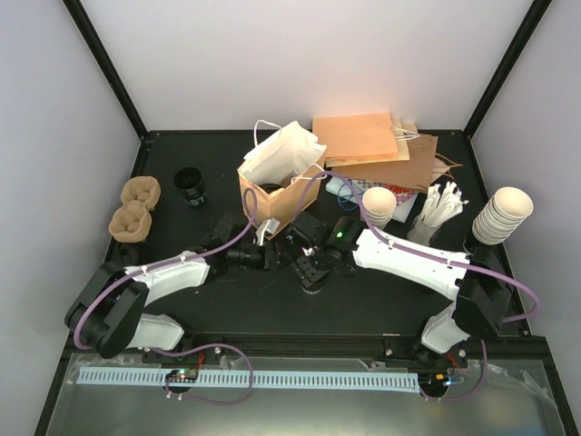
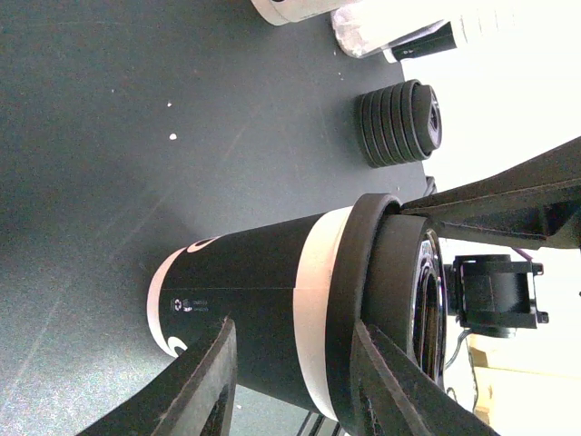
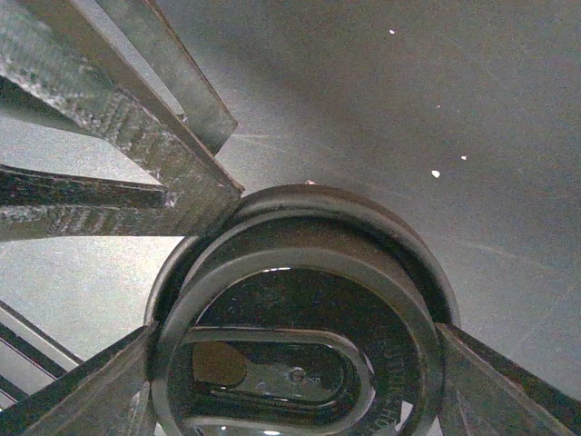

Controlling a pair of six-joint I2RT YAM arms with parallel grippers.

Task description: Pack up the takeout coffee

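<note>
The takeout coffee (image 2: 272, 300) stands upright at the table's middle, a cup with a black print, white bands and a black lid (image 3: 300, 272). In the top view it is nearly hidden under both grippers (image 1: 311, 276). My right gripper (image 3: 295, 331) comes down from above, with one finger pressed on each side of the lid's rim. My left gripper (image 2: 292, 327) reaches in from the side, rolled so one finger is by the lower body and the other by the lid. Its jaws stand apart, and one fingertip (image 3: 213, 182) touches the lid's rim.
An open brown paper bag (image 1: 272, 198) with white paper in it stands just behind the grippers. Flat brown bags (image 1: 372, 141) lie at the back. Stacked white cups (image 1: 502, 216) and wrapped sticks (image 1: 440, 209) are on the right, pulp carriers (image 1: 136, 207) on the left. Stacked black lids (image 2: 399, 123) sit nearby.
</note>
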